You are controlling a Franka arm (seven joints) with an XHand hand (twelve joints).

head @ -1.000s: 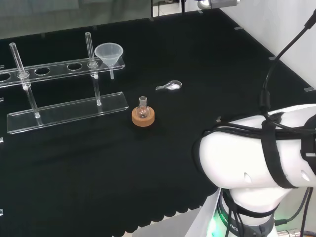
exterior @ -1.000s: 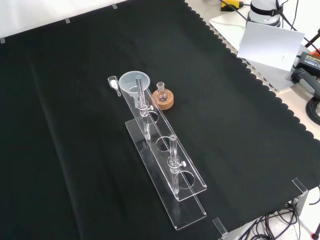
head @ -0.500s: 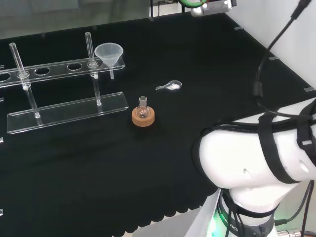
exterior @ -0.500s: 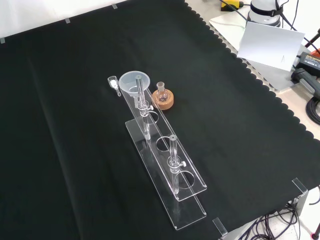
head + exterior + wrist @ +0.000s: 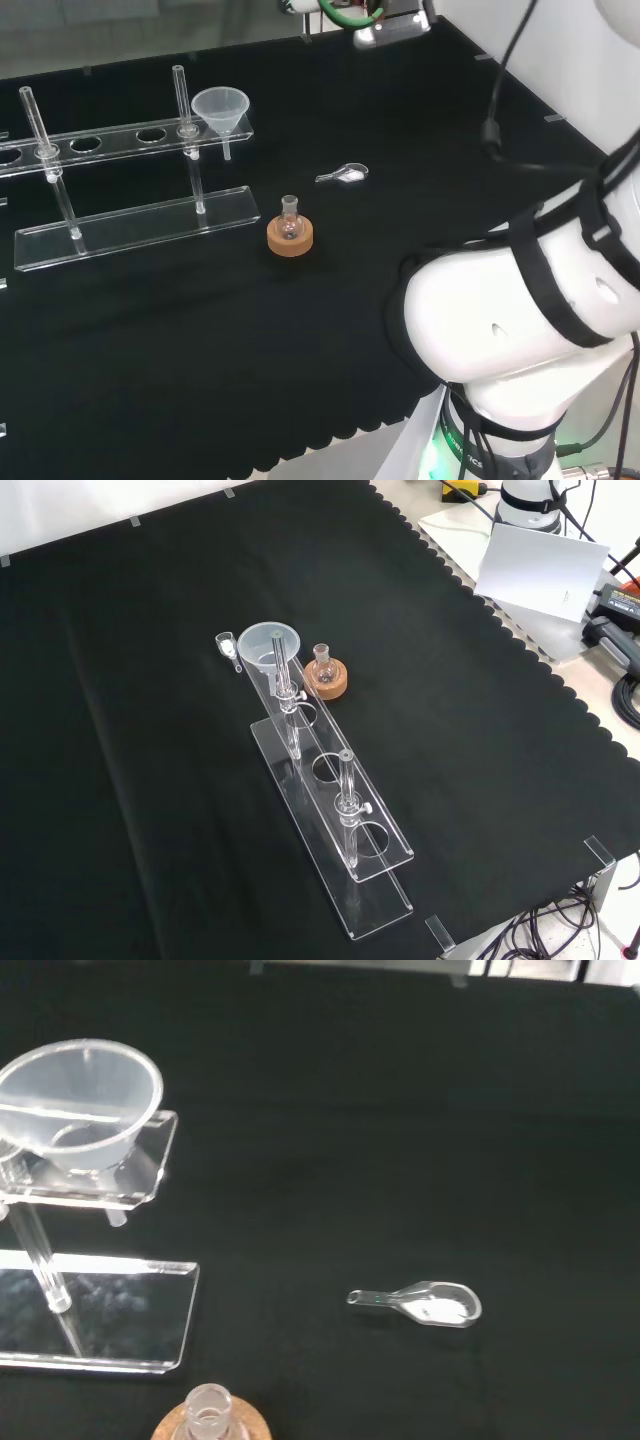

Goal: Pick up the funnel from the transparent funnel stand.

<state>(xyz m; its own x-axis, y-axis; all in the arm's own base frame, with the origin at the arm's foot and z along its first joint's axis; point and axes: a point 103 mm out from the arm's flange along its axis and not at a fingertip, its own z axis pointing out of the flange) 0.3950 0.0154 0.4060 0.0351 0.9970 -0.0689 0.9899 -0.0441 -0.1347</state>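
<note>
Clear plastic is what most of this bench's ware is made of, standing out faintly against the black cloth (image 5: 130, 780). A translucent, cone-shaped plastic funnel (image 5: 220, 106) is sitting in the end hole of the transparent acrylic funnel stand (image 5: 130, 228), its spout hanging down through the upper shelf; that end is at the right in the head view and farthest from the camera in the front view. Nothing is touching the funnel. From the wrist view, the funnel's wide mouth (image 5: 80, 1105) is lying open above the shelf's corner, with the stand's base plate below it.

Two thin clear rods are rising upright through the stand, one just beside the funnel and one nearer the other end, and further round holes in the shelf are standing unfilled.

Just beside the stand's funnel end, a small clear glass flask (image 5: 290, 214) is resting upright on a round cork ring (image 5: 290, 238). Near it, apart from both flask and stand, a small clear plastic scoop (image 5: 420, 1303) is lying flat on the cloth, holding a little white powder in its bowl.

Whether the hand's fingers are wide or curled, I cannot tell. The arm's white links (image 5: 510, 320), wrapped with black cable straps, are looming at the right of the head view.
</note>
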